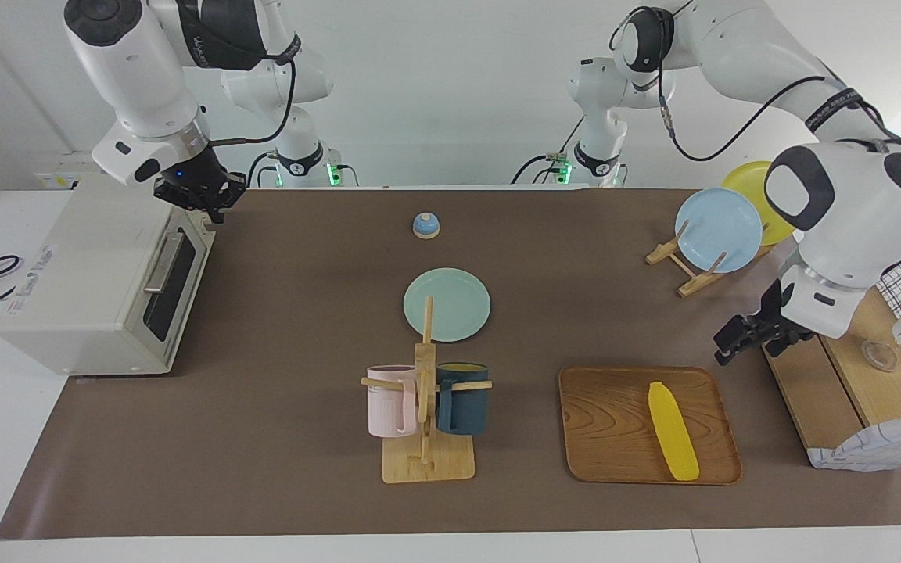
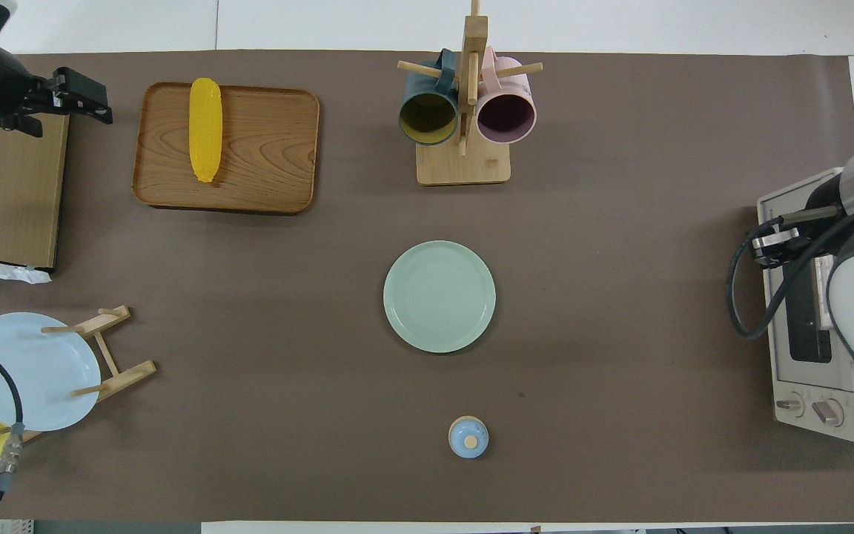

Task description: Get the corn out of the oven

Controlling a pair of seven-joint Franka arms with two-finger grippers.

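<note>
Left claw (image 1: 734,342) open, raised; right claw (image 1: 208,205) raised.

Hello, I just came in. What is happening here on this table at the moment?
The corn is already out of the oven: it lies alone on the wooden tray, and nothing holds it. The left claw is empty with its fingers apart, up in the air beside the tray, over the edge of the brown mat near the wooden box. The right claw hangs at the top corner of the oven, whose door is shut.
</note>
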